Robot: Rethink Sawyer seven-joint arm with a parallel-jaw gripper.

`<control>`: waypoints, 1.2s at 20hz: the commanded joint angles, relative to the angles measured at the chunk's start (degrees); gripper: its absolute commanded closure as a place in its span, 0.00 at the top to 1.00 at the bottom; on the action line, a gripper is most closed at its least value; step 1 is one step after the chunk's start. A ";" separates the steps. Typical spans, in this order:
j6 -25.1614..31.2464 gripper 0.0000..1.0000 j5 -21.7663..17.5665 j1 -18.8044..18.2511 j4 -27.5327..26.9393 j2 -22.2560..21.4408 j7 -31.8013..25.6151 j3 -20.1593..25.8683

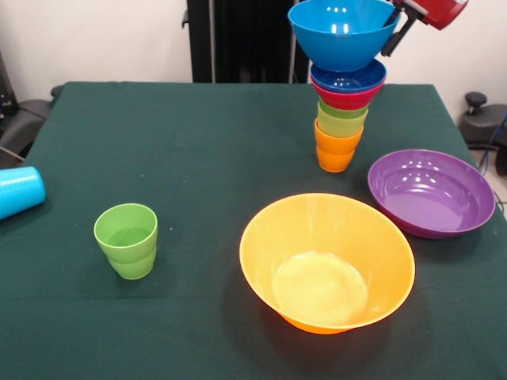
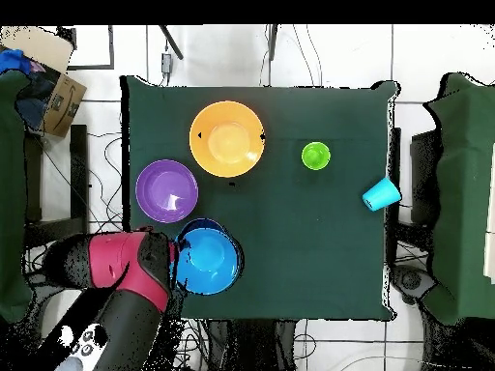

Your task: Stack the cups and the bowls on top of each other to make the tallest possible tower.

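- Plainly, the gripper [image 1: 394, 17] sits at the rim of a glossy blue plastic bowl [image 1: 342, 33], the topmost piece; a dark finger [image 1: 398, 35] runs down the bowl's outer wall, and the bowl seems pinched at its rim between the fingers, and the inner finger shows inside the bowl.
- That bowl is seated on, or just above, the tower [image 1: 342, 111]: an orange plastic cup [image 1: 336, 149] lowest on the cloth, then two lime green cups [image 1: 341, 120], a small red bowl [image 1: 346, 98] and a second, darker blue bowl [image 1: 349, 77].
- The red and black arm [image 2: 131, 273] reaches in from the table's edge in the overhead view, with the top bowl beside it.
- The step in hand, I judge, is setting this blue bowl on the column; whether it has fully settled cannot be told.
- Near the tower lies a wide shallow purple plastic bowl [image 1: 432, 192]; nearer the camera stands a much larger orange plastic bowl [image 1: 327, 262].
- Well apart stand a lone stepped lime green cup [image 1: 127, 240], upright, and a light blue cup [image 1: 19, 191] lying on its side at the edge of the dark green tablecloth [image 1: 198, 142].
- The next move likely calls for a gentle release without nudging the column, then a straight lift clear.
- The purple bowl looks the natural next piece.
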 commanded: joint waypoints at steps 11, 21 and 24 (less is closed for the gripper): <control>-1.55 0.00 1.60 1.06 0.21 1.47 12.76 2.36; -2.08 0.00 1.85 -0.02 -1.27 2.12 11.80 2.17; -2.46 0.00 2.15 -0.21 -1.72 2.35 11.79 2.24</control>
